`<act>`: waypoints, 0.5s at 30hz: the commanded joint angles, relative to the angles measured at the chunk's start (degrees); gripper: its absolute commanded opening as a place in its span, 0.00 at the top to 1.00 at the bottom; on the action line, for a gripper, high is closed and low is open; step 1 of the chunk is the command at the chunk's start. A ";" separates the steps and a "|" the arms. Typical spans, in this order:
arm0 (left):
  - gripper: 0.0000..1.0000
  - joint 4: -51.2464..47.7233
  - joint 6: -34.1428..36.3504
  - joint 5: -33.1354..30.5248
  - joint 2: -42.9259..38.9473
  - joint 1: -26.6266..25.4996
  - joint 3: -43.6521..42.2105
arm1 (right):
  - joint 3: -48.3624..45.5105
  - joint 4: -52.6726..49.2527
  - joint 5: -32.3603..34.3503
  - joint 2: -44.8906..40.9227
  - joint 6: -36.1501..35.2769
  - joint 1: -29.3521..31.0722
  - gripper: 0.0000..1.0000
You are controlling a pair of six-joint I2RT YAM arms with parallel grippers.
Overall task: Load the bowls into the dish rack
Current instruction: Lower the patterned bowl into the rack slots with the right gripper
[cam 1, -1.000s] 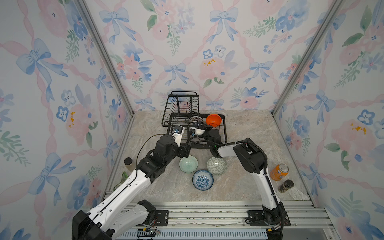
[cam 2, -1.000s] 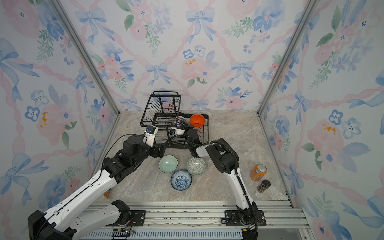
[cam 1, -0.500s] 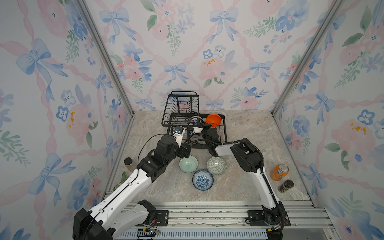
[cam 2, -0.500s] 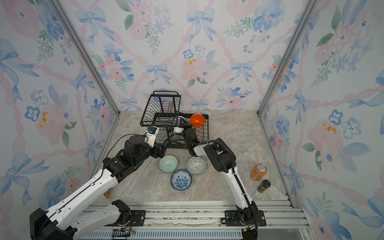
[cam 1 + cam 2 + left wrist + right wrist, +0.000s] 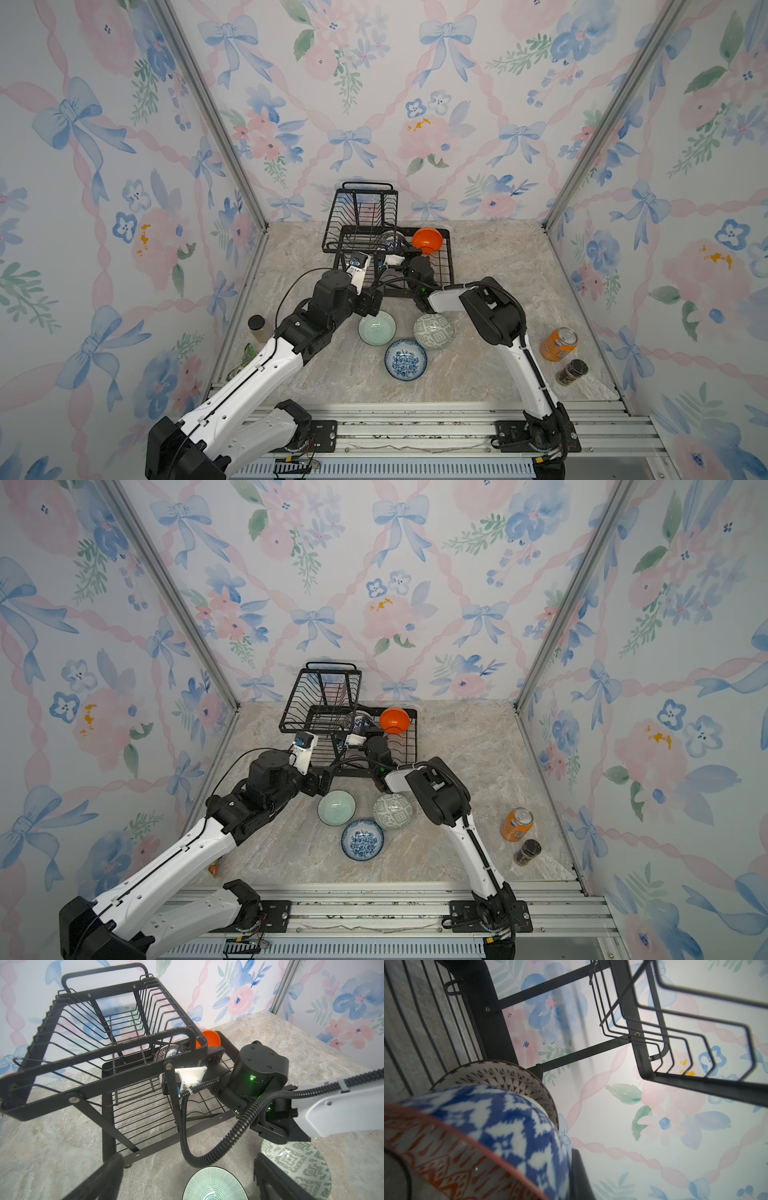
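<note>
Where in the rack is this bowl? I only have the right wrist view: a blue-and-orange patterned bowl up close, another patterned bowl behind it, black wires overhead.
Observer: The blue-and-orange patterned bowl is low in the dish rack, toward the back of its lower tray. In both top views it is just left of a plain orange bowl.
Operator: Which bowls are not loaded yet?
Observer: Three stand on the table in front of the rack: a mint green bowl, a green-white geometric bowl and a blue-white floral bowl.
</note>
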 commanded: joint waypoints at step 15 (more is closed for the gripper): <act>0.02 -0.34 -0.76 0.85 -1.02 0.43 -1.53 | 2.66 -1.56 9.61 0.25 -0.34 2.19 1.00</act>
